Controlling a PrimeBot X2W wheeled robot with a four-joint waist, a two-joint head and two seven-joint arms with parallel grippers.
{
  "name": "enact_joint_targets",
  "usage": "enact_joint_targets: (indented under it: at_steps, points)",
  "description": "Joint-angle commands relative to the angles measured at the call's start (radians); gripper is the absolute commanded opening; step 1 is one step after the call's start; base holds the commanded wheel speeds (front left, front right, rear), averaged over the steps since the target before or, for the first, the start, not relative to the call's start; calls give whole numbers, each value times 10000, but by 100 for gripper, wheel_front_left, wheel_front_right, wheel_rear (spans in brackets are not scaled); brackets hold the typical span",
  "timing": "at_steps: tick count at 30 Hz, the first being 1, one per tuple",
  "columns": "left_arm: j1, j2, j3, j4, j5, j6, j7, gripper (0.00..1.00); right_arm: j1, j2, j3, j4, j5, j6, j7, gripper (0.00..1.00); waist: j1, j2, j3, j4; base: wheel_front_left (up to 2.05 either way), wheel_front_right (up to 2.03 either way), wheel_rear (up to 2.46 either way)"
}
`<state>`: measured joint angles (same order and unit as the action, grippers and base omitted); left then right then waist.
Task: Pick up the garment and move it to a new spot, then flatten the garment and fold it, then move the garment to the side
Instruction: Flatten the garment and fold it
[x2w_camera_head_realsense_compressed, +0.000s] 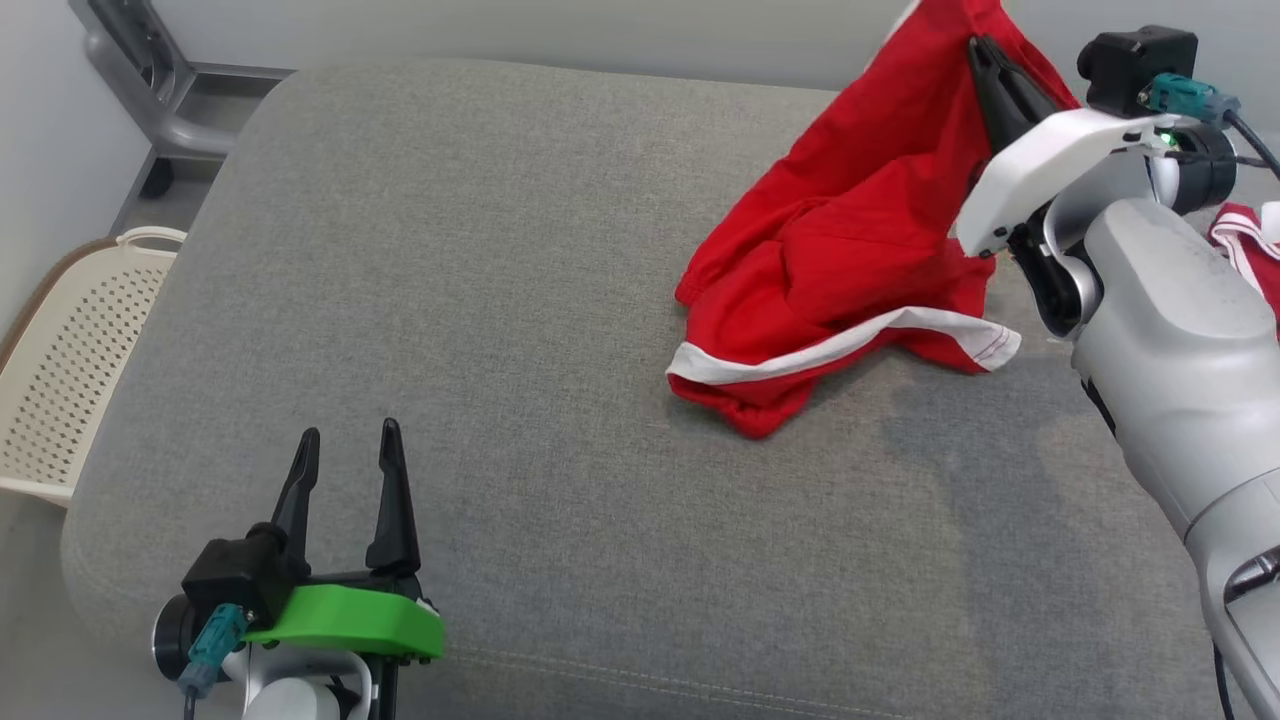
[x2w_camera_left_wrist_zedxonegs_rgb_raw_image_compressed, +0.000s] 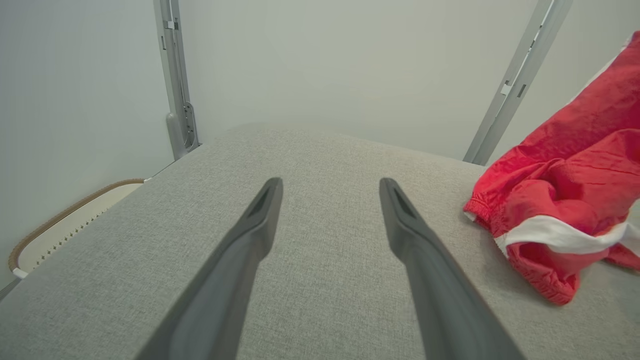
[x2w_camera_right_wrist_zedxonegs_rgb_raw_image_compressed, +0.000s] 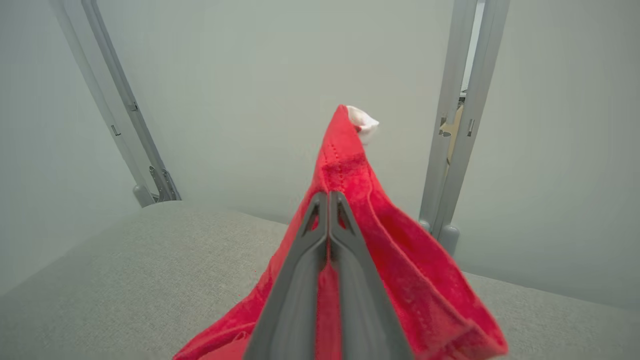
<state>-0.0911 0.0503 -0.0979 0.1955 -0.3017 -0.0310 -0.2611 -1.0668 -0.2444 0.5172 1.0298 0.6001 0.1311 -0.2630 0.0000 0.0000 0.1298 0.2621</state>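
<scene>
In the upper right of the head view, right gripper (x2w_camera_right_wrist_zedxonegs_rgb_raw_image_compressed: 328, 197): fingers were pressed together, clamped on a bunched edge of the red shorts (x2w_camera_head_realsense_compressed: 850, 250). In the right wrist view a peak of red cloth with a bit of white stuck up past the tips.

Why held like that: my guess is a pinch at one high point let the cloth hang free so it could be carried to a new spot without dragging the whole pile.

Red shorts, where: right half of the head view, top part lifted in the air, lower part slumped on the grey cushion (x2w_camera_head_realsense_compressed: 500, 300).

Red shorts, long axis: ran diagonally, from the gripped bit at the top right down to the lower left. The white-trimmed edge pointed toward the bottom left of the frame and lay on the fabric.

Left gripper (x2w_camera_head_realsense_compressed: 350, 432): lower left of the head view, fingers spread apart, nothing between them, well apart from the shorts. Looked parked out of the way, probably waiting for the flattening step.

Cream basket (x2w_camera_head_realsense_compressed: 80, 350): off the cushion at the left edge.

Another red-and-white cloth (x2w_camera_head_realsense_compressed: 1250, 240): far right edge, mostly hidden by the arm, couldn't tell what it was.
</scene>
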Motion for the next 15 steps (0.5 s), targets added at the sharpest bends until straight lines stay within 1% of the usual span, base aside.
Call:
enact_joint_targets:
  at_steps: [1, 4, 10, 11, 12, 15]
  points:
    - [60, 7, 9, -23, 45, -7, -37, 100, 130, -73, -46, 69, -58, -8, -35, 0, 0, 0, -25, -61, 0, 0, 0]
    - [29, 9, -79, -39, 47, -46, -37, 100, 376, -133, -50, 455, -70, -8, -36, 0, 0, 0, 25, -72, 0, 0, 0]
    - [-83, 9, -194, -36, 7, -96, -37, 100, 245, -417, -109, 1387, -426, -8, -37, 0, 0, 0, 178, 4, 0, 0, 0]
    - [-98, 9, -201, -26, 6, -98, -37, 100, 194, -476, -181, 1459, -521, -8, -37, 43, 0, 0, 194, 20, 0, 0, 0]
    - [-112, 9, -208, -10, 6, -98, -37, 100, 152, -517, -276, 1435, -632, -8, -37, 100, 0, 0, 204, 29, 0, 0, 0]
    - [-143, 9, -195, 33, 22, -97, -37, 100, 234, -508, -543, 1319, -998, -8, -37, 100, 0, 0, 222, 21, 0, 0, 0]
